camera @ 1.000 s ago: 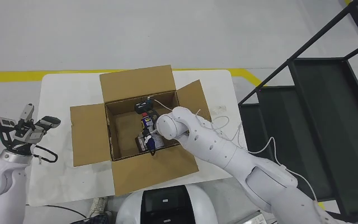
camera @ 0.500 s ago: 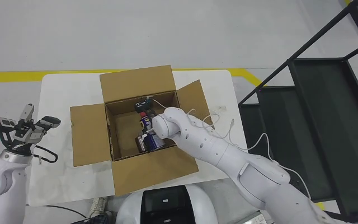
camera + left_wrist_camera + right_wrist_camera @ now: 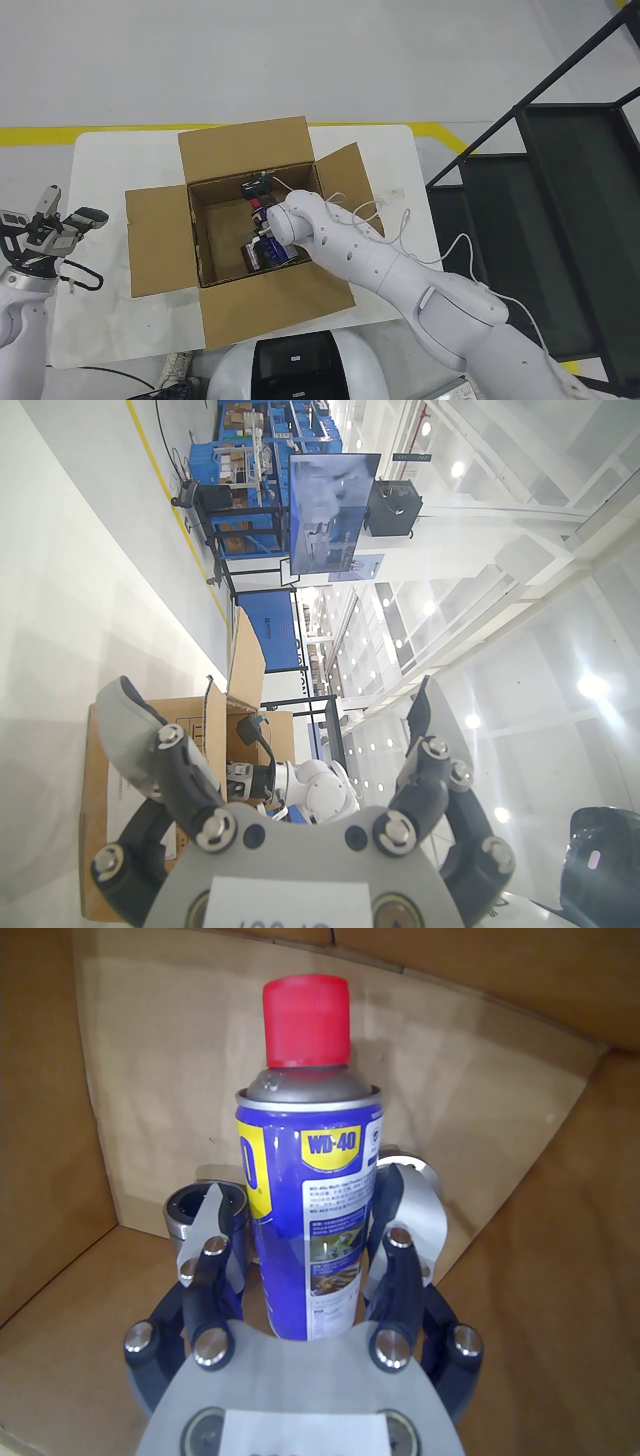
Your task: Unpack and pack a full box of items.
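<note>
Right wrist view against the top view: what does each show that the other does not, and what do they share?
Right wrist view: the red cap of the spray can, the can between the open fingers of the right gripper, two metal cylinders behind it. Top view: the four opened flaps of the cardboard box, the white table, the left gripper at the table's left edge, the dark stairs. Shared: the inside of the box and the blue can.
</note>
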